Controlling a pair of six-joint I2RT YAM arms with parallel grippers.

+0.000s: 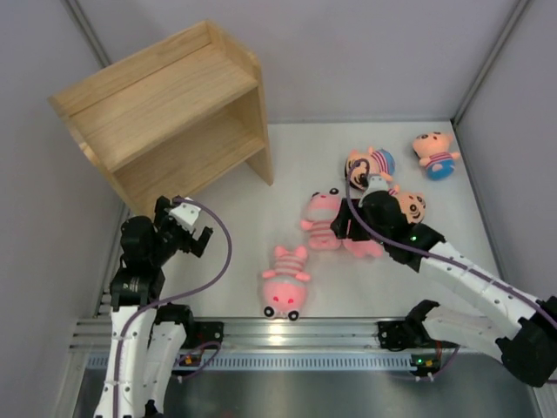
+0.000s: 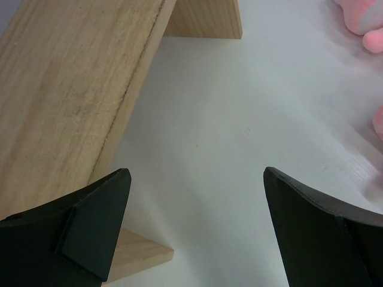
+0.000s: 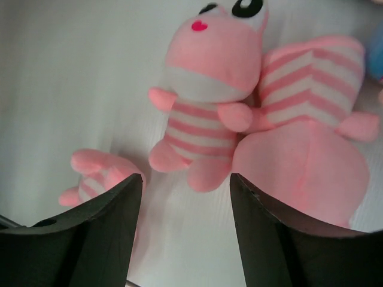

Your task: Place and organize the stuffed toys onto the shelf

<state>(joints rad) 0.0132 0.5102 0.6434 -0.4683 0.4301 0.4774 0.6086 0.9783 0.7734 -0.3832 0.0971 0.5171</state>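
The shelf (image 1: 165,104) is the biggest thing here. It stands in the far left corner of the table (image 1: 226,270), turned a bit so its open front looks toward the near right. I see no toy on it, so the job looks to be at its start.

All six toys lie on the table. Three dolls (image 1: 435,155) are up by the far right corner. Two pink toys (image 1: 322,218) lie in the middle, touching each other. The lone pink toy (image 1: 283,287) is close to the near edge.

The right gripper (image 1: 345,225) hangs over the middle pair. Its fingers are spread and hold nothing. In its wrist view the pair lies just past the fingers. The step in hand looks like picking up the first toy. Next it should go down, put one finger on each side of one toy, and squeeze. Since the pair touch, it could push or catch both. The fingers are still well above the table.

The left gripper (image 1: 184,225) waits by the near end of the shelf, close to the left edge. It is spread wide and holds nothing.

There is bare table between the toys and the shelf. The shelf's side board sticks out toward the middle, so a carried toy must go around it.
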